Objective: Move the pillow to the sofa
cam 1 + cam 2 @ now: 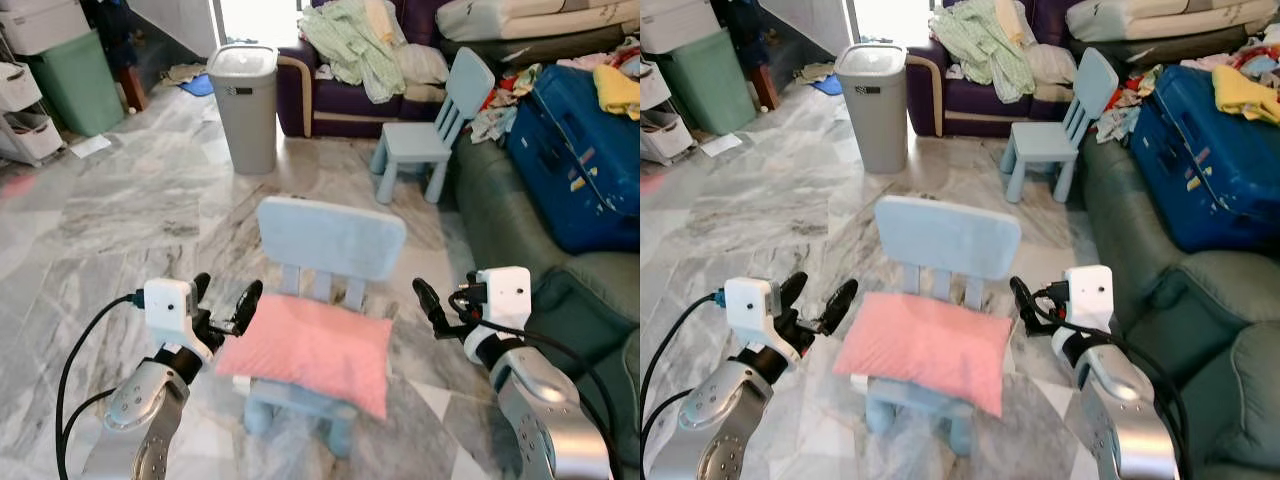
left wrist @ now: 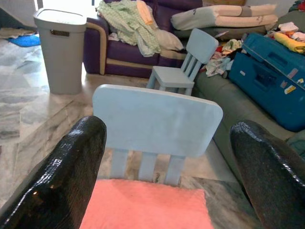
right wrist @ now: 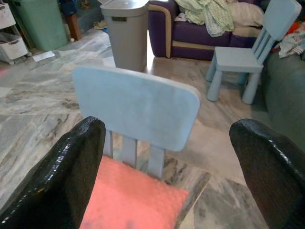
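The soft pink pillow (image 1: 312, 350) lay across the seat of the small light-blue chair (image 1: 333, 240). Your left gripper (image 1: 226, 301) and right gripper (image 1: 1025, 303) waited beside its ends, fingers apart, holding nothing. You hadn't lifted it; the green sofa (image 1: 520, 230) waited.

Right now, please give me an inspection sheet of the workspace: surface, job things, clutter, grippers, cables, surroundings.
Surface: grey marble floor; near blue chair stands on it.
Job's things: pink pillow lies on the near chair's seat, not gripped; green sofa to the robot's right.
Clutter: blue suitcase and clothes on the green sofa.
Grippers: left gripper open, at the pillow's left edge; right gripper open, beside its right edge.
Cables: black cable loops from the left wrist.
Surroundings: second blue chair, grey bin, purple sofa, green bin.
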`<state>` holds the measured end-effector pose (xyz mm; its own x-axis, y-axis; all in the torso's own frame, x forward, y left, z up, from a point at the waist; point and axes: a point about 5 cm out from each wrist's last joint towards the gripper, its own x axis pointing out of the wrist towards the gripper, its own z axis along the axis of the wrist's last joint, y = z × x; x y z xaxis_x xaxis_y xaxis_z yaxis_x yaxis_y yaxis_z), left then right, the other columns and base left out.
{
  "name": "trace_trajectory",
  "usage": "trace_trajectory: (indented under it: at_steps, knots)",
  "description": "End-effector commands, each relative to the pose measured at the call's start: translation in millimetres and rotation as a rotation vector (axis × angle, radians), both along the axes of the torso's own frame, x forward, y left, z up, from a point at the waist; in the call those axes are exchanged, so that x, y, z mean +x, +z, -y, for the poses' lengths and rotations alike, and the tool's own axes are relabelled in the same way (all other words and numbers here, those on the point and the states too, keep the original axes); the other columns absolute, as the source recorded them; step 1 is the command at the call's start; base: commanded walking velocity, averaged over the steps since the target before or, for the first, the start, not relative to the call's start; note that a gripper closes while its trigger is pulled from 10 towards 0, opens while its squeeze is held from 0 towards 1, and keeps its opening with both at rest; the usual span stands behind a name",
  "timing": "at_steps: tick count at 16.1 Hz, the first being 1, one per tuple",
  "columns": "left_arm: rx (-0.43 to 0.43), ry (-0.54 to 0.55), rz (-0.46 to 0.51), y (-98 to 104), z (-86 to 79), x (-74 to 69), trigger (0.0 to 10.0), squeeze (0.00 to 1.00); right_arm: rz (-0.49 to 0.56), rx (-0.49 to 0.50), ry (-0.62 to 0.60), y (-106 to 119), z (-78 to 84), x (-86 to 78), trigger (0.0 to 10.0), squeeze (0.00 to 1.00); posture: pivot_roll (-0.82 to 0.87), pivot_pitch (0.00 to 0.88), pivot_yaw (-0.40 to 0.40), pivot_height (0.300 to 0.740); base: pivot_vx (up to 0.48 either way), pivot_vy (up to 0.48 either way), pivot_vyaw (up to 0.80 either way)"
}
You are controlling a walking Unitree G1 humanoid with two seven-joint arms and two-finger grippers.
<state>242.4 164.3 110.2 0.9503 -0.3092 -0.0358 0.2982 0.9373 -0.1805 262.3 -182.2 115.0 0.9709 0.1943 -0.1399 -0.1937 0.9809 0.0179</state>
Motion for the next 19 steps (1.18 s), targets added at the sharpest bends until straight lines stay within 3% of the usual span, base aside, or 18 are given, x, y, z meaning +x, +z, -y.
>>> trace_trajectory:
  at_steps: [1, 7, 19]
  knots:
    - [0.004, -0.010, 0.012, 5, -0.5, 0.7, 10.0, 0.00, 0.011, -0.008, 0.010, 5, -2.7, -0.5, 10.0, 0.00, 0.01, 0.026, 0.000, 0.740, 0.296, 0.000, 0.00]
    - [0.004, -0.017, -0.020, 4, -0.1, -0.4, 10.0, 0.00, 0.007, -0.020, 0.005, 5, -1.5, -1.2, 10.0, 0.00, 0.01, 0.032, 0.001, 0.740, 0.292, 0.000, 0.00]
    - [0.023, -0.061, -0.097, -5, 6.3, -6.0, 10.0, 0.00, 0.008, -0.018, 0.005, 7, -4.3, -5.3, 10.0, 0.00, 0.01, 0.045, 0.003, 0.740, 0.000, 0.000, 0.00]
